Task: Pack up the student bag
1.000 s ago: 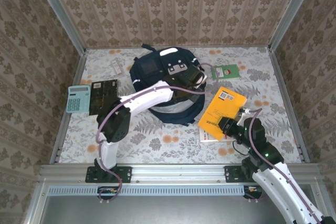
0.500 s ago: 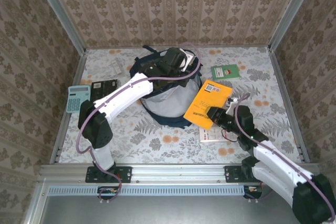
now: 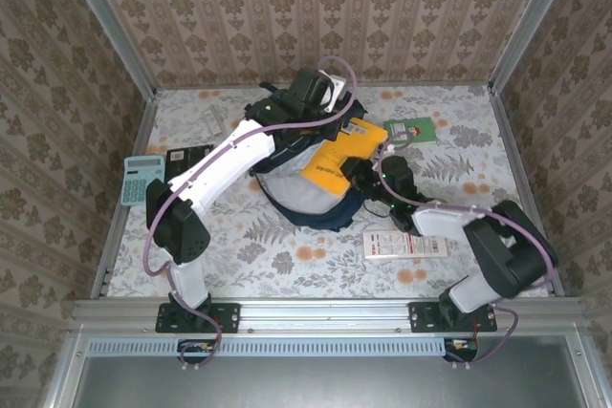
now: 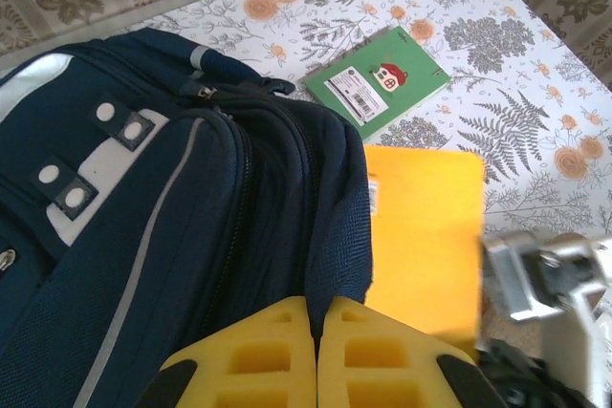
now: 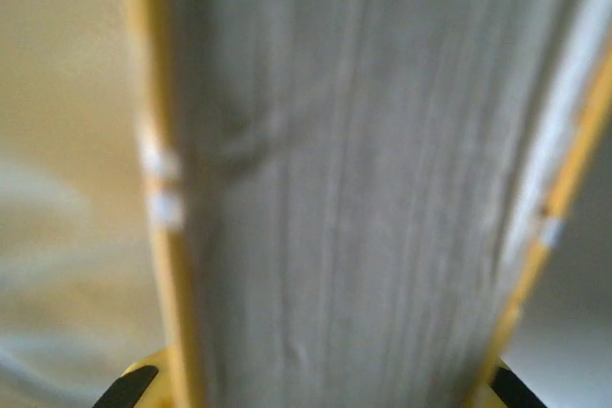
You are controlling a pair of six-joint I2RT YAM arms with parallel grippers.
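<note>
Yellow labelled book (image 3: 330,164), clamped in your right gripper (image 3: 366,171), had swung over the student bag (image 4: 143,236). Your left gripper (image 4: 316,317) pinched its fabric.

No lettering is legible; the green booklet (image 4: 376,62) carries a barcode sticker (image 4: 346,99) and a red house emblem (image 4: 389,76).

Damask-papered walls (image 3: 325,7) enclose a floral tabletop (image 3: 287,255).

A thick book (image 5: 325,179), very close and blurred, shows its grey-white page edges between thin yellow covers, clamped between the right gripper's (image 5: 316,391) yellow fingers (image 5: 143,387) at the bottom corners.
</note>
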